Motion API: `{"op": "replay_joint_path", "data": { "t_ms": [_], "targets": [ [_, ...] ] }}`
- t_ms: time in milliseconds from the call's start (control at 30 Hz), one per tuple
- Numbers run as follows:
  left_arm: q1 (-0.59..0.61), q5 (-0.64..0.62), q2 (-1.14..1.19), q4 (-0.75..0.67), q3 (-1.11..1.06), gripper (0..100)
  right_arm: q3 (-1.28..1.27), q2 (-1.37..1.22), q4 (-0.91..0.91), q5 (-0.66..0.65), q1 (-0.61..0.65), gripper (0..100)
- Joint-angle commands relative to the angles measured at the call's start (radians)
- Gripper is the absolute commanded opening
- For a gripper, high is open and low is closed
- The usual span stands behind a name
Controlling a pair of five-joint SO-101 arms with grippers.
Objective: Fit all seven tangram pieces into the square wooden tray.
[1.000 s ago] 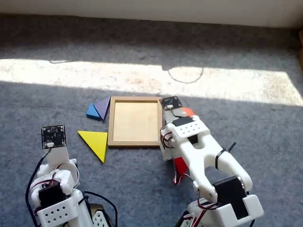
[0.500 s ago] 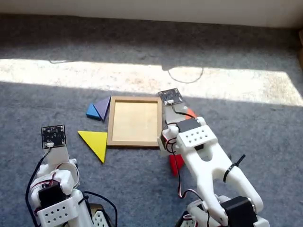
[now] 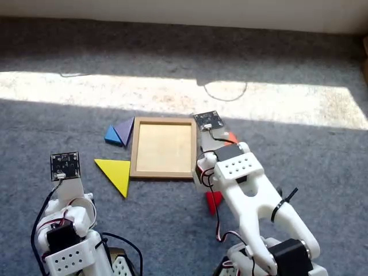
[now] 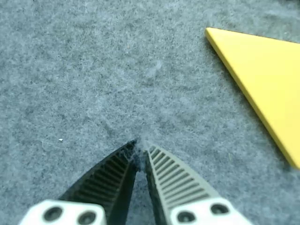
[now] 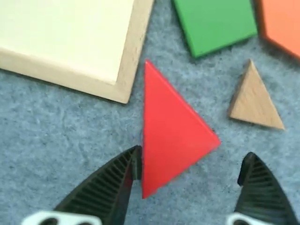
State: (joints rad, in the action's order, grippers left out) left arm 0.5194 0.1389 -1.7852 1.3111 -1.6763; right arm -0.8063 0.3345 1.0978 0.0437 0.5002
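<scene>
Square wooden tray [image 3: 135,146] is bare, so every piece's left to place. Right gripper [image 5: 192,164] spread wide, straddling flat red triangle [image 5: 168,133]; left gripper [image 4: 141,146] pinched closed, empty.

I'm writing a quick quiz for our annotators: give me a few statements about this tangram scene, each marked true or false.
1. The square wooden tray holds no pieces. True.
2. The right gripper is shut on the red triangle. False: its fingers stand open on either side of the triangle, which lies on the grey carpet.
3. The left gripper is shut, above carpet near the large yellow triangle. True.
4. The green square piece lies inside the tray. False: it lies on the carpet outside the rim.
</scene>
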Motion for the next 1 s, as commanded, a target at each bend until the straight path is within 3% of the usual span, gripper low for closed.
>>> {"op": "replay_joint_path", "data": {
  "t_ms": [0,267,967],
  "targets": [
    [0.010,-0.002,-0.031,0.008,-0.021,1,0.012,-0.033,0.010,0.052,0.070,32.7],
    [0.010,-0.002,-0.031,0.008,-0.021,1,0.036,-0.225,-0.030,0.064,0.087,32.7],
    [0.010,-0.002,-0.031,0.008,-0.021,1,0.122,-0.231,-0.082,0.058,-0.012,32.7]
  ]
}}
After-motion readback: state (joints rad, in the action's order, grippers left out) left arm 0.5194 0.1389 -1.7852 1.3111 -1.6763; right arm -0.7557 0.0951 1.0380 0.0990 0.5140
